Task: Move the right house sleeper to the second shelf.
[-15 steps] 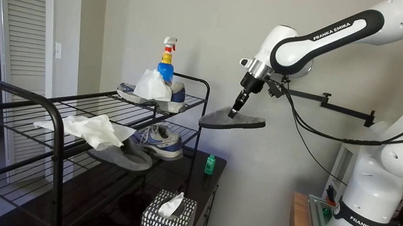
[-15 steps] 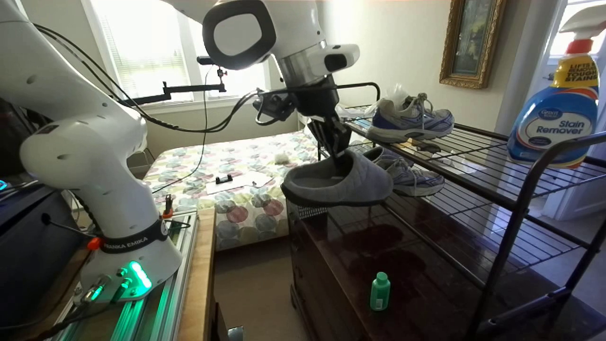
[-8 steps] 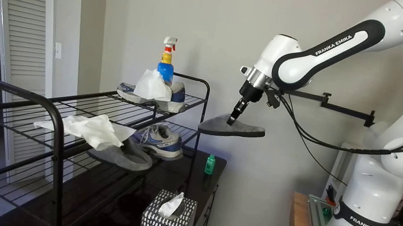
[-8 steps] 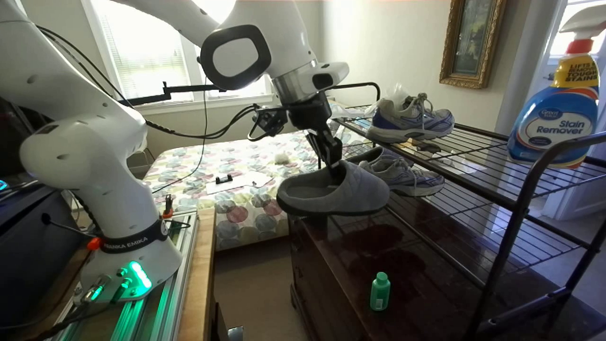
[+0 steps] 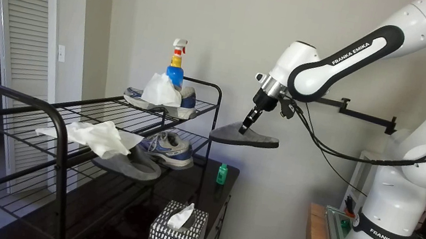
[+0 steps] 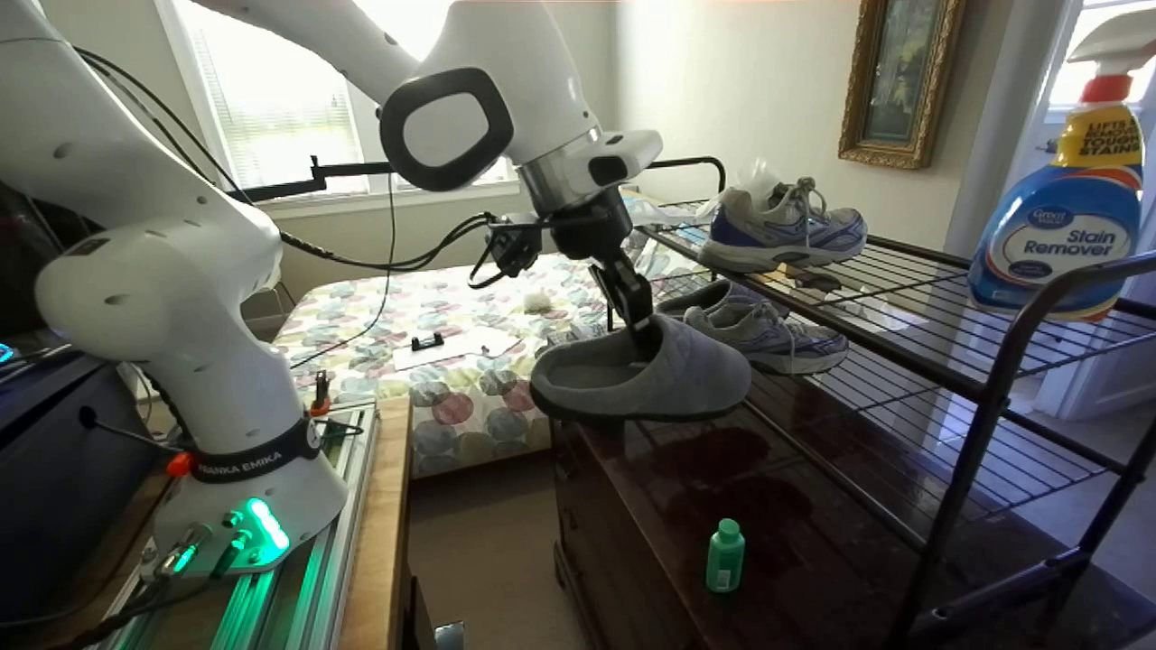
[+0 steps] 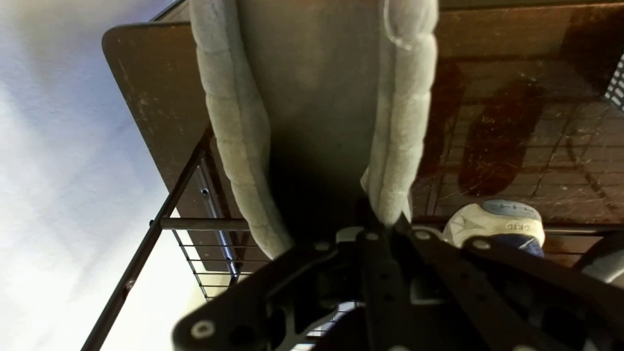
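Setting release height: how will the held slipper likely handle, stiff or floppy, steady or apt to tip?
The slipper probably has a fairly stiff sole: it hangs with no obvious sag. The puffy, creased rim likely gives under pressure. It may tip or twist, since the gripper pinches only one side.

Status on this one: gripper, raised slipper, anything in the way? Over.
Gripper clamped on slipper. Slipper aloft, not on lower shelf. Sneaker and other slipper there may crowd placement.
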{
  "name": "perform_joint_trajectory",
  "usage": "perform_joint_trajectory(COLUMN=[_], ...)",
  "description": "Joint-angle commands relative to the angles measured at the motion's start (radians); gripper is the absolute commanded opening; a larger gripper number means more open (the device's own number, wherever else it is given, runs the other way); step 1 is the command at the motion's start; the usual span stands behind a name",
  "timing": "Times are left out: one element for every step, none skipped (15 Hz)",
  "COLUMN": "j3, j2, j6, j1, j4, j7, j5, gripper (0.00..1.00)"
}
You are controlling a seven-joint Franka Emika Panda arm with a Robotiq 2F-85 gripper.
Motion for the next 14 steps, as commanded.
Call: perform_joint_trajectory(j3=[0.027,0.030,0.040,0.051,0.063,0.072,0.068,0.040,0.042,0.042,0.042,0.042,0.043,0.080], j2=[0.068,0.088,0.108,0.129,0.151,0.172,0.184,0.149,0.166,0.178,0.183,0.185,0.185,0.201], j6=[0.147,0.182,0.221,0.255,0.286,0.302,0.298,0.258,0.267,0.272,0.275,0.276,0.277,0.298], j1=[-0.038,-0.042,-0.055,-0.067,-0.081,-0.093,-0.084,-0.055,-0.057,-0.057,-0.056,-0.057,-0.057,-0.092], j4=[-0.001,-0.001,-0.001,-0.001,-0.001,-0.001,-0.002,-0.001,-0.001,-0.001,-0.001,-0.001,-0.001,0.003], j7=[0.087,0.099,0.117,0.133,0.148,0.159,0.151,0.112,0.116,0.118,0.120,0.120,0.121,0.152], j5=[-0.031,-0.027,-0.034,-0.039,-0.045,-0.048,-0.037,-0.013,-0.013,-0.013,-0.013,-0.012,-0.013,-0.035], gripper=[0.01,0.01,0.01,0.01,0.01,0.01,0.01,0.05,0.05,0.05,0.05,0.05,0.01,0.01])
